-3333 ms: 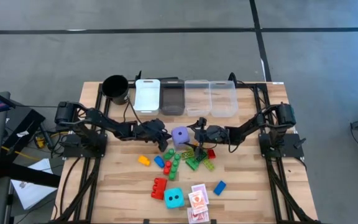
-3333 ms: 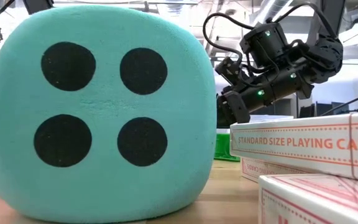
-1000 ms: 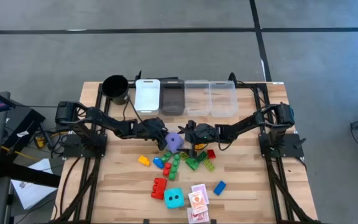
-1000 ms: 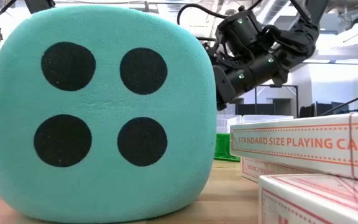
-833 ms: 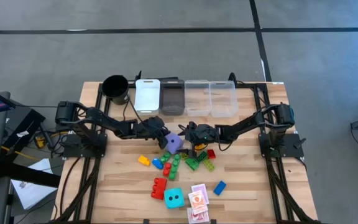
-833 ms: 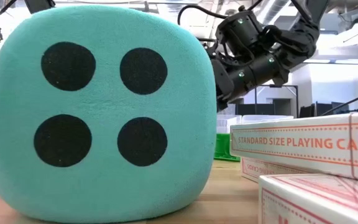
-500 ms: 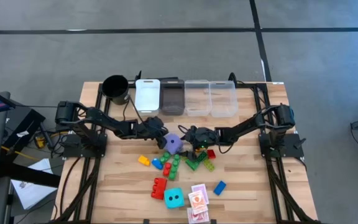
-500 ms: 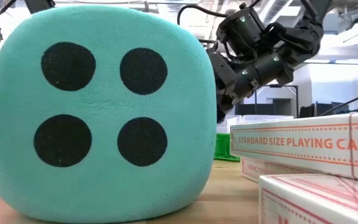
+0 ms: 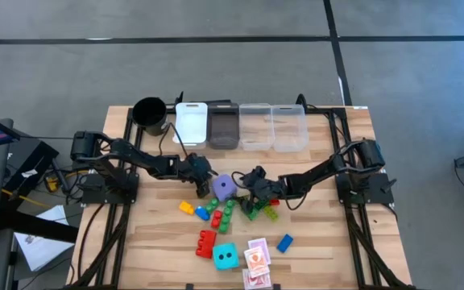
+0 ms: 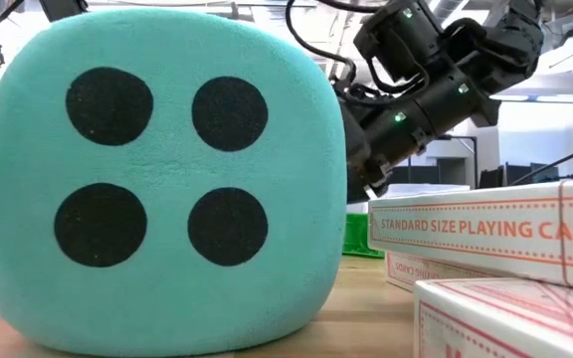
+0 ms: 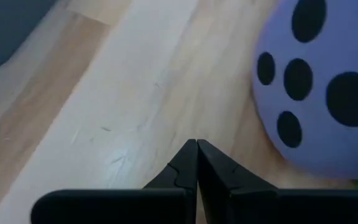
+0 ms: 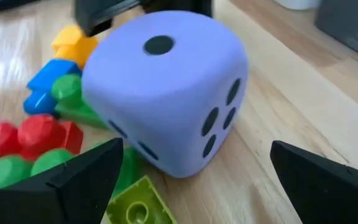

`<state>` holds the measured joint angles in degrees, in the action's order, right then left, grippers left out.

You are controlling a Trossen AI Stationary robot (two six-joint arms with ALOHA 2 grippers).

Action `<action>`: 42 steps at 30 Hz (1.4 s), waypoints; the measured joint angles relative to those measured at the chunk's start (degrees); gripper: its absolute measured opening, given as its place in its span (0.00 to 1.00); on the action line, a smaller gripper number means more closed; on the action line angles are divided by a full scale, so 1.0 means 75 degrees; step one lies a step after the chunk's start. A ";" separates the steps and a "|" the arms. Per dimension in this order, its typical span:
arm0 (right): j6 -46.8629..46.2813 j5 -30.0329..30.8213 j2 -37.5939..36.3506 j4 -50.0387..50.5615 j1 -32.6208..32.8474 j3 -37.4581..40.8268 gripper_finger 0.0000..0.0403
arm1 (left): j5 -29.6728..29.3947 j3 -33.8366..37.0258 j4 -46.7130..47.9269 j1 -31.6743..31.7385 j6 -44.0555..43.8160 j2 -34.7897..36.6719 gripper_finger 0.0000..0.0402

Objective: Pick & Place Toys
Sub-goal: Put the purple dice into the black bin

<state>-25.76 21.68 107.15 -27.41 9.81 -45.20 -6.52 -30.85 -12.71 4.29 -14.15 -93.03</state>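
The purple die (image 9: 224, 188) sits mid-table, its lower edge against the heap of green, red and blue bricks (image 9: 234, 211). My right gripper (image 12: 197, 186) is open on the die's right (image 9: 247, 184). Its two fingers (image 12: 73, 180) stand wide apart just short of the die (image 12: 166, 87) and touch nothing. My left gripper (image 11: 196, 152) is shut and points down at bare wood just left of the die (image 11: 319, 81), also seen from above (image 9: 209, 182). The cyan die (image 9: 225, 256) and the card boxes (image 9: 256, 262) lie near the front edge.
Several plastic bins (image 9: 240, 125) and a black cup (image 9: 150, 114) stand along the far edge. A yellow brick (image 9: 186, 208), a red brick (image 9: 206, 242) and a blue brick (image 9: 284, 242) lie loose. In the low view the cyan die (image 10: 157, 179) and the card boxes (image 10: 485, 229) block most of the table.
My right gripper has swung toward the table's near edge and rolled about its own line, staying open; it now stands level with the purple die's right side. My left gripper has tipped further down, still shut.
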 joint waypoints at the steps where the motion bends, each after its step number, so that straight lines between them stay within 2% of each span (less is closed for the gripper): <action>1: -0.0141 0.0085 0.0000 0.0023 0.0009 -0.0028 0.99 | 0.0200 0.0000 -0.0004 -0.0028 0.0042 0.0000 0.00; 7: -0.0062 0.0511 0.0000 0.0032 0.0016 -0.0341 0.99 | 0.1154 0.0012 0.0143 -0.0130 0.0430 0.0114 0.00; 11: 0.0574 0.0523 -0.0003 0.0104 -0.0006 -0.0557 0.99 | 0.1925 0.0026 0.0263 -0.0165 0.0398 0.0210 0.00; 17: 0.0693 0.0526 -0.0003 0.0551 -0.0077 -0.0695 0.99 | 0.2730 0.0026 0.0248 -0.0302 0.0206 0.0207 0.00; 21: 0.0696 0.0549 -0.0003 0.0714 -0.0097 -0.0695 0.99 | 0.2482 0.0026 0.0202 -0.0361 0.0002 0.0207 0.00; 27: 0.0721 0.0484 -0.0003 0.0845 -0.0088 -0.0695 0.99 | 0.1031 0.0026 0.0187 -0.0309 -0.0035 0.0207 0.00; 32: 0.0922 0.0174 -0.0003 0.0867 -0.0094 -0.0695 0.99 | 0.0293 0.0026 0.0181 -0.0045 -0.0185 0.0207 0.00; 42: 0.1497 -0.0089 -0.0003 0.0927 -0.0159 -0.0695 0.99 | 0.0273 0.0015 -0.0174 0.0522 -0.0011 0.0213 0.00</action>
<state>-14.54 21.02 107.13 -20.46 8.62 -50.41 -4.48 -30.74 -14.01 8.20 -14.22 -91.44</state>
